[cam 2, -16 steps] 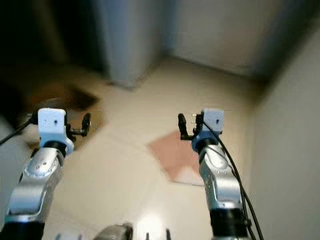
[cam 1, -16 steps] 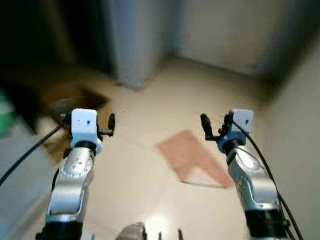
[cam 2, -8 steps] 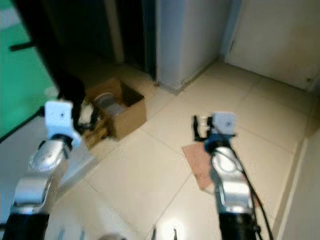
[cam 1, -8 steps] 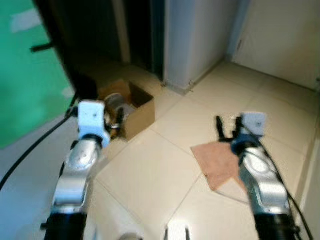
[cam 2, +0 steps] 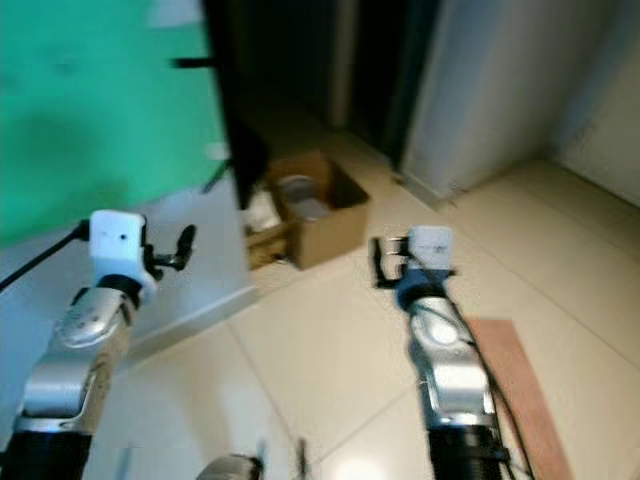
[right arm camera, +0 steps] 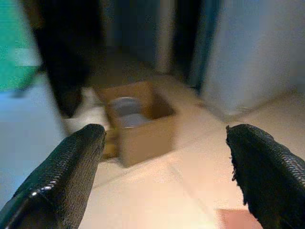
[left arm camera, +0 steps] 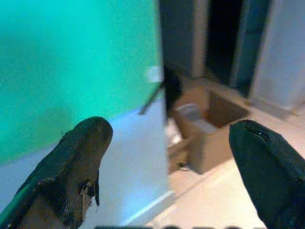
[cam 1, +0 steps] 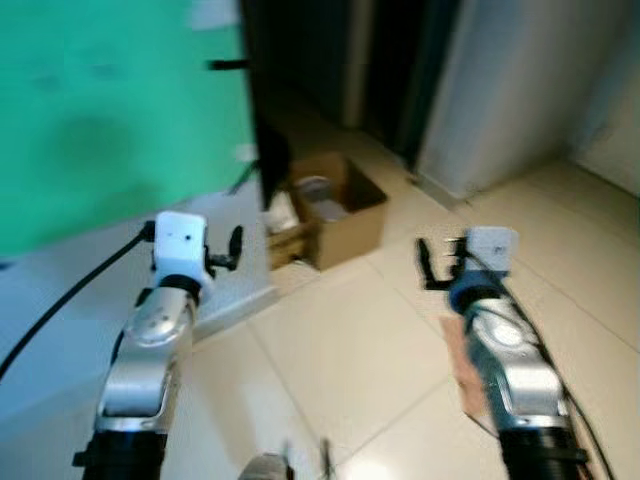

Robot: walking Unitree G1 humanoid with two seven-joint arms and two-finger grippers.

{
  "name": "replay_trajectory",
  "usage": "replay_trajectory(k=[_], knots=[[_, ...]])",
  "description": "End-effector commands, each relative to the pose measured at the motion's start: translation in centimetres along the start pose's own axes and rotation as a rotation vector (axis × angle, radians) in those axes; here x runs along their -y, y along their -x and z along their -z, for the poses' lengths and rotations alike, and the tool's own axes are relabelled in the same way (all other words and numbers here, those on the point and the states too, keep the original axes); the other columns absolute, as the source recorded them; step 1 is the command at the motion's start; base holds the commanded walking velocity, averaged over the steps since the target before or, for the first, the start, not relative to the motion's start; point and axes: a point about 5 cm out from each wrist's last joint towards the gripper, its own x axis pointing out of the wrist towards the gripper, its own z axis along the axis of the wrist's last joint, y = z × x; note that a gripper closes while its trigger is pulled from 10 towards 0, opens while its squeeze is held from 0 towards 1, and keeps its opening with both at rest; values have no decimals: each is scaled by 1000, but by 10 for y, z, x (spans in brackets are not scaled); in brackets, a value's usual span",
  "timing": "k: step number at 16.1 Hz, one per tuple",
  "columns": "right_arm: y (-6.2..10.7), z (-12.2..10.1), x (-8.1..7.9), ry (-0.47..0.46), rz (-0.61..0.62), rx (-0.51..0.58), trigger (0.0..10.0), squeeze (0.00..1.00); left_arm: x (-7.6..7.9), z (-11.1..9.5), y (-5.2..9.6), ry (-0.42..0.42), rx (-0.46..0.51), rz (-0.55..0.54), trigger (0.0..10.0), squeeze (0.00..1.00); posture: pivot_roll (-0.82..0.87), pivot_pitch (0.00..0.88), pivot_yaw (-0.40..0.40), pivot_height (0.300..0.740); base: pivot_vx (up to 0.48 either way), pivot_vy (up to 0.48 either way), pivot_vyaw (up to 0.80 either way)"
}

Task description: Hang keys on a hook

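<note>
Two arms: both silver arms are held up in front of the robot, over the floor, and the picture is a bit blurry.
Left gripper (cam 1: 236, 243): it is up in the air near the green wall, its two black fingers (left arm camera: 71, 171) are wide apart, and there is nothing between them.
Right gripper (cam 1: 424, 266): it is up in the air over the tiles, its fingers (right arm camera: 62, 176) are wide apart too, and it is empty.
Keys: I cannot find any keys, and neither gripper has them.
Hook: I cannot make one out.
Floor (cam 1: 340, 350): big, pale, shiny tiles with thin lines between them.
Cardboard box (cam 1: 345, 210): brown, open on top, sitting on the floor at the edge of a dark doorway, ahead of the robot and between the two grippers.
Inside the box: something round and grey (right arm camera: 124, 106), too blurry to tell what it is.
Green wall (cam 1: 110, 110): a big bright green one on the robot's left, with a pale strip (left arm camera: 138, 181) along the bottom where it meets the floor.
Dark doorway (cam 2: 300, 80): behind the box, very dark inside.
Grey wall (cam 1: 510, 90): pale, to the right of the doorway.
Pink mat (cam 2: 520, 390): flat on the floor near the right arm, partly under it.
</note>
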Motion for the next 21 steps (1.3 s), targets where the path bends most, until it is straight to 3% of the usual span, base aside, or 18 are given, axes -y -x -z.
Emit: replay_trajectory(k=[1, 13, 21], knots=[[0, -2, 6, 4, 23, -1, 10000, 1000, 3, -4, 0, -4, 11, 16, 10000, 161, 13, 0, 3, 740, 274, 0, 0], [1, 0, 11, -22, 78, -5, 10000, 1000, 3, -5, -5, -14, 5, 37, 10000, 192, -5, 0, 40, 740, 337, 0, 0], [0, 2, 7, -45, 97, -1, 10000, 1000, 0, -9, -9, -34, 8, 52, 10000, 208, -5, 0, 72, 740, 323, 0, 800]])
